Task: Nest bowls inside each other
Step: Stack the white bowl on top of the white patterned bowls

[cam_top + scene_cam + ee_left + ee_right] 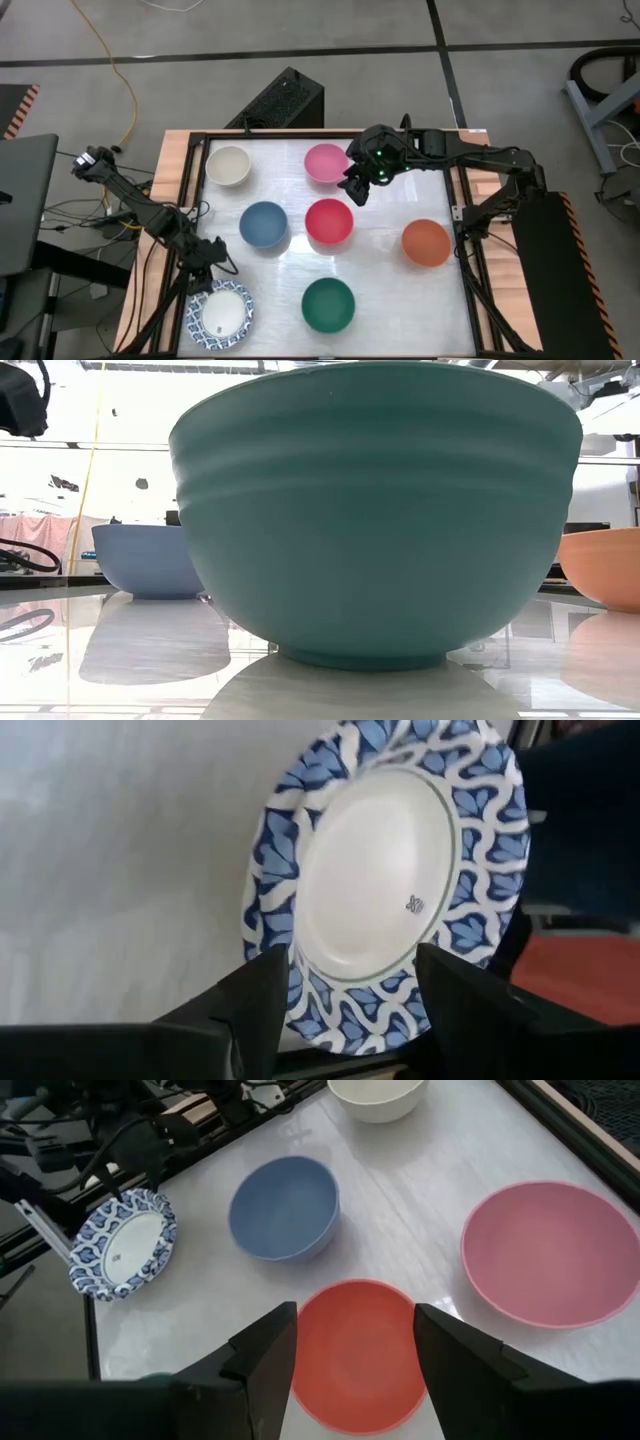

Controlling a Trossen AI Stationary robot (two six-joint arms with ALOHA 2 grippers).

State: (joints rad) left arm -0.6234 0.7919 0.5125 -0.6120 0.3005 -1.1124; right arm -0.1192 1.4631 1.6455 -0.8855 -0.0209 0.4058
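Six bowls stand upright on the white table top: cream (228, 165), pink (326, 162), blue (263, 224), red (329, 222), orange (426, 242) and green. A white plate with a blue-patterned rim (222, 312) is at the near left corner. My left gripper (208, 252) is open just beyond the far rim of the patterned plate (385, 870), and that rim shows between its fingers. My right gripper (357, 190) hangs open in the air between the pink bowl (550, 1250) and the red bowl (355, 1350), with nothing in it. My left gripper slants down at the patterned plate's far rim. Its open fingers (265, 1005) stand in front of that rim on either side. Whether either finger touches the rim, I cannot tell. The plate rests on the table.
A black frame (462, 215) and wooden borders (175, 160) edge the table top. A black box (285, 100) stands beyond the far edge. Cables and a dark stand (100, 165) lie off to the left. In the low view the green bowl (375, 510) fills most of the picture.
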